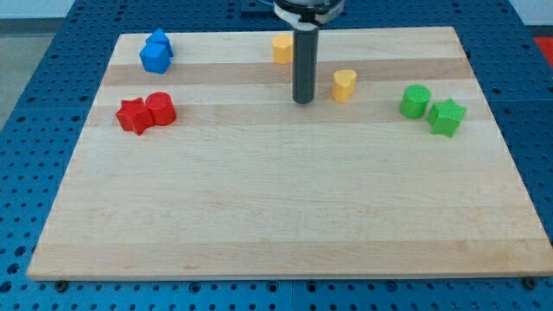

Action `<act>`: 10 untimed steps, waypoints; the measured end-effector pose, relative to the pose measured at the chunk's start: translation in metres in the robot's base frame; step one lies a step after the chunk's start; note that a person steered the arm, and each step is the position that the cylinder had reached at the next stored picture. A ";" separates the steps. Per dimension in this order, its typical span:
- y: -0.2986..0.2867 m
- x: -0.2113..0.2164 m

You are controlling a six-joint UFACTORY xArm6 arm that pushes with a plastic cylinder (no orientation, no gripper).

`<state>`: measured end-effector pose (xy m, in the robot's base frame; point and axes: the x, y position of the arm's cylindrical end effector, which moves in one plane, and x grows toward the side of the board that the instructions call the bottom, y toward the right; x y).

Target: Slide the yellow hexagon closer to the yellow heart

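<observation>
The yellow hexagon [282,48] lies near the view's top edge of the wooden board, partly hidden behind my rod. The yellow heart [344,85] lies to its lower right. My tip [303,100] rests on the board between them, below and slightly right of the hexagon and just left of the heart, touching neither.
Two blue blocks [155,53] sit together at the top left. A red star [132,115] touches a red cylinder [161,109] at the left. A green cylinder [416,101] and a green star [447,117] sit at the right. The board [285,216] is edged by blue pegboard.
</observation>
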<state>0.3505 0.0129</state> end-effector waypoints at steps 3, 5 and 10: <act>-0.057 -0.078; -0.078 -0.118; -0.009 -0.093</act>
<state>0.2572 0.0039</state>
